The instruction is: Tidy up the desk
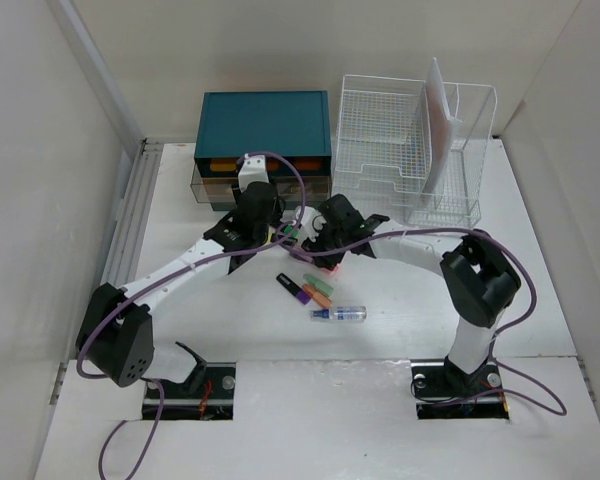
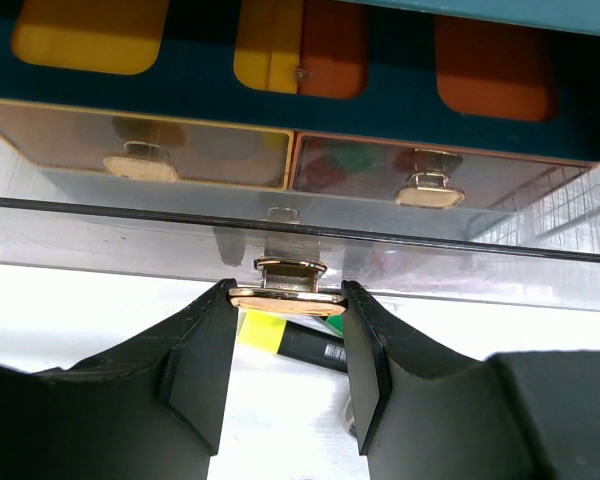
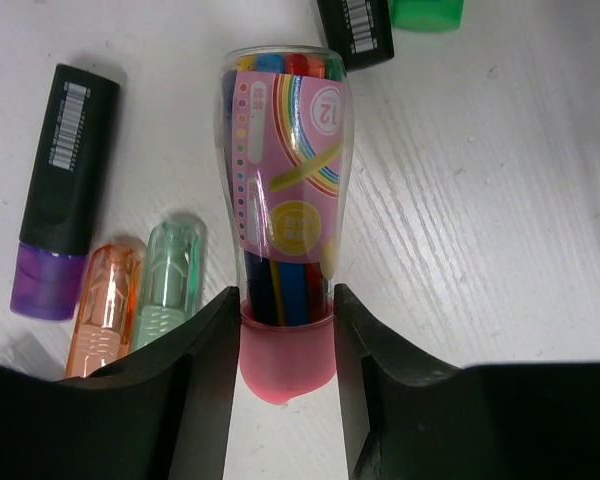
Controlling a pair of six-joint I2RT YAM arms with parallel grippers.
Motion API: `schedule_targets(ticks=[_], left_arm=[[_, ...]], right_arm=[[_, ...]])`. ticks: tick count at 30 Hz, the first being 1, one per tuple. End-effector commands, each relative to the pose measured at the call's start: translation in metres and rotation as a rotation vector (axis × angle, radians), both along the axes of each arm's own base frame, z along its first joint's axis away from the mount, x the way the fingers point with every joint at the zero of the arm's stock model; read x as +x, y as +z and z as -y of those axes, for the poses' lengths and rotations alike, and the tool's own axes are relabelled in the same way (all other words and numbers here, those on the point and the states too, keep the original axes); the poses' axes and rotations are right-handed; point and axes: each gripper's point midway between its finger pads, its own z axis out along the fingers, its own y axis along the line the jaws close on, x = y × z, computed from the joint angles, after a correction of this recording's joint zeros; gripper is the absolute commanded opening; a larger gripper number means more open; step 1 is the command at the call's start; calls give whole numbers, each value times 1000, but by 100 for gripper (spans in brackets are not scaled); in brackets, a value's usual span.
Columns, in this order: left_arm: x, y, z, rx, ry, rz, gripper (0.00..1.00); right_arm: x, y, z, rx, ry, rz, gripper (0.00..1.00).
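The table (image 1: 540,300) is a broad white top that fills the top view, with grooved pale rails (image 1: 130,220) along its left edge. A teal drawer chest (image 1: 263,125) stands at the far edge, left of centre. A white wire-mesh rack (image 1: 380,140) stands beside it toward the far right corner, with a pale sheet (image 1: 438,115) upright in it.

The left gripper (image 2: 286,305) is at the front of the chest. Its fingers are drawn in on both ends of a gold handle (image 2: 280,297) on the clear lowest drawer front, and they touch it on each side. Above it are two smaller clear drawer fronts with gold handles of their own (image 2: 140,165) (image 2: 430,190). A yellow highlighter (image 2: 265,330) lies on the table just under the gripper.

The right gripper (image 3: 285,310) is near the middle of the table. It is closed narrowly on the pink-capped end of a clear tube of coloured pens (image 3: 285,170). I cannot tell whether the tube is lifted or lying flat.

Beside the tube lie a black highlighter with a purple cap (image 3: 60,190), an orange capsule (image 3: 105,300) and a green capsule (image 3: 170,275), the two capsules touching side by side. A green-capped highlighter (image 3: 427,12) lies on the tube's other side. Nearer the near edge lies a small clear bottle with a blue end (image 1: 338,313).
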Motion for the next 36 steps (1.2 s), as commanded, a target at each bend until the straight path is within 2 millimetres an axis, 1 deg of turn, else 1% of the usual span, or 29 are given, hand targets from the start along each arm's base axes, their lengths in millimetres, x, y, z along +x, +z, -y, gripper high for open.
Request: schedule_targets(ticks=[1, 2, 3, 4, 7, 10, 13, 15, 20, 22, 23, 24, 25, 27, 28, 29, 30, 31, 32, 33, 34, 35, 36], left_arm=[[-2, 30, -6, -56, 27, 85, 15], [-2, 30, -6, -56, 27, 85, 15], [-3, 26, -7, -51, 27, 77, 15], [-3, 26, -7, -50, 27, 77, 15], [-3, 26, -7, -50, 27, 77, 15], [-3, 26, -7, -50, 27, 77, 15], [-3, 26, -7, -50, 27, 77, 15], [-4, 29, -7, -56, 27, 85, 15], [-4, 29, -7, -56, 27, 85, 15], [-4, 29, -7, -56, 27, 85, 15], [-5, 27, -8, -51, 27, 77, 15], [-7, 27, -4, -51, 17, 77, 15], [-7, 31, -5, -56, 17, 84, 15], [-7, 31, -6, -62, 29, 87, 15], [-7, 31, -6, -62, 29, 87, 15], [-8, 27, -7, -57, 29, 79, 15], [-8, 27, -7, -57, 29, 79, 15], [-8, 27, -7, -57, 29, 79, 15], [-8, 27, -7, -57, 29, 79, 15], [-9, 23, -7, -60, 32, 72, 15], [-10, 26, -8, -65, 32, 79, 15], [-10, 26, -8, -65, 32, 79, 15], [-10, 26, -8, -65, 32, 79, 15]], right_arm=[[-22, -34, 12, -83, 9, -132, 25], [-24, -35, 13, -87, 2, -143, 28], [-25, -35, 12, -82, 6, -148, 32], [-25, -39, 13, -88, 6, -155, 35], [-25, -36, 12, -88, 6, -155, 43], [-25, -36, 12, -88, 6, -155, 48], [-26, -36, 10, -80, 13, -162, 52], [-28, -36, 12, -81, 13, -163, 57], [-28, -32, 12, -75, 13, -157, 57], [-29, -41, 13, -90, 12, -174, 57], [-29, -41, 13, -90, 12, -174, 57], [-31, -42, 15, -96, 12, -181, 55], [-31, -42, 15, -96, 12, -181, 42], [-31, -42, 15, -96, 12, -181, 25], [-27, -31, 11, -72, 13, -153, 14], [-25, -27, 12, -72, 7, -138, 10], [-24, -23, 11, -64, 7, -129, 6], [-25, -21, 16, -76, -1, -123, 2], [-23, -6, 14, -50, -1, -94, 1], [-23, -2, 16, -47, -14, -85, 1], [-21, 6, 17, -39, -19, -65, 1], [-22, 17, 17, -16, -27, -49, 0], [-19, 24, 19, -15, -39, -25, 0]])
